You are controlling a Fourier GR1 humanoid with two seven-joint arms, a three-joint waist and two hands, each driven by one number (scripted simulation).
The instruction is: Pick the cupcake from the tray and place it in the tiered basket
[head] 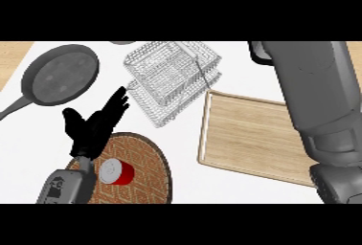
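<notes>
The wooden tray (247, 136) lies at the right of the counter and its surface shows nothing on it. No cupcake shows anywhere in the head view. The wire tiered basket (173, 76) stands at the upper middle, just up and left of the tray. My left hand (92, 127) rests open at the left, fingers pointing up toward the basket. My right forearm (318, 95) crosses the right side over the tray's right edge and runs out past the top; its hand is hidden beyond the picture's edge.
A dark frying pan (60, 74) sits at the upper left, handle pointing lower left. A round woven mat (145, 165) lies at the lower left with a red cup with a white lid (117, 172) on it, beside my left forearm.
</notes>
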